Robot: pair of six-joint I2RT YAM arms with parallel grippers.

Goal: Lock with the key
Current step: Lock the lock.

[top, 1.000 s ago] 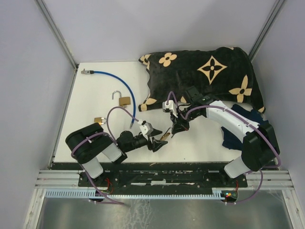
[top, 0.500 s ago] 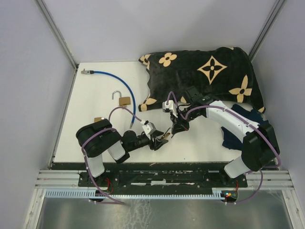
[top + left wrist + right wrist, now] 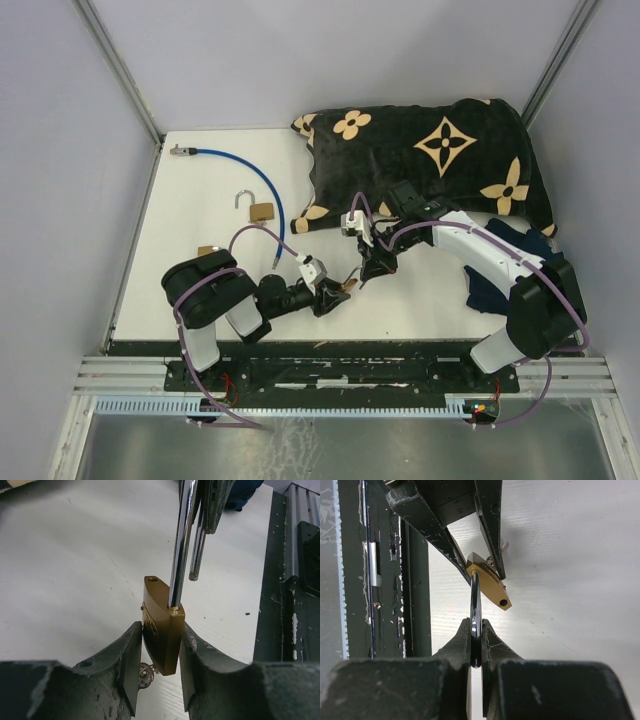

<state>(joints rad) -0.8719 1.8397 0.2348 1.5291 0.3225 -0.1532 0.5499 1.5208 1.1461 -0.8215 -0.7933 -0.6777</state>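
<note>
Left gripper (image 3: pixel 161 647) has narrowed onto the padlock (image 3: pixel 163 627) body, seemingly touching; right gripper (image 3: pixel 475 630) clamps its shackle (image 3: pixel 474 594).

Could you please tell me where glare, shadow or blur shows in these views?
Left wrist view: a bright glare streak runs along the chrome shackle of the brass padlock, and the left gripper is dark and soft. Right wrist view: the right gripper is blurred up close. Top view: even light, no harsh shadows.

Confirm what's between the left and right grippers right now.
One padlock: its brass body sits between the fingers of the left gripper, its shackle pinched in the right gripper. Both wrist views show it.
</note>
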